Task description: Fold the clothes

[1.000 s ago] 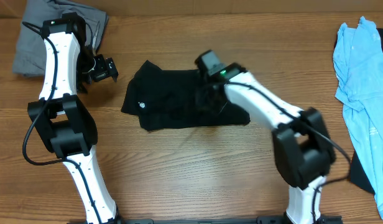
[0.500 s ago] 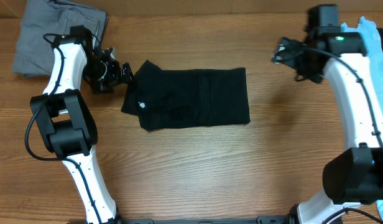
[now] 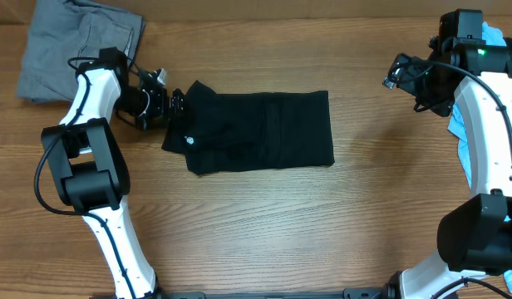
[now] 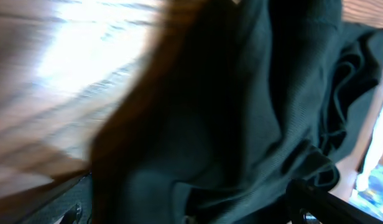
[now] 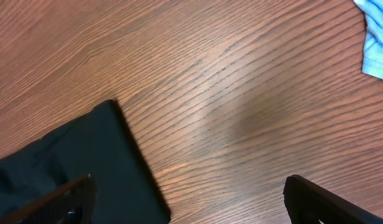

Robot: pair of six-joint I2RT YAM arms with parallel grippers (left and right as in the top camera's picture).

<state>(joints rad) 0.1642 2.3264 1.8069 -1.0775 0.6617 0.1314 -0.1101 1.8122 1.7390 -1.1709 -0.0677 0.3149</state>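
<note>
one grey folded garment (image 3: pixel 65 37) is lying at the far left corner of the wooden table (image 3: pixel 264 224), and the left arm (image 3: pixel 90 83) is crossing in front of its near right edge, hiding part of it from above. one light blue shirt (image 5: pixel 377 37) is spreading along the right edge of the table; the right arm (image 3: pixel 480 116) is rising over it and covering much of it in the overhead view, so only strips of blue are showing beside the white link. these two pieces are sitting well apart from each other, with the work area between them.

one black shirt (image 3: pixel 256 131) is lying flat in the middle of the table, folded into a rough rectangle with its long side running left to right. a small white logo (image 3: pixel 188 139) is showing near its left end, and that end is looking more rumpled than the right end.

the left gripper (image 3: pixel 171 100) is reaching in at the black shirt's far left corner. in the blurred left wrist view, dark fabric is filling most of the frame and the two fingertips are sitting far apart at the lower corners, so the jaws are standing spread and not clamping the cloth.

the right gripper (image 3: pixel 395 73) is hanging over bare wood, to the right of the black shirt and apart from it. its fingers are spread wide and holding nothing; the right wrist view is showing the shirt's corner at lower left and the blue fabric at upper right.
</note>
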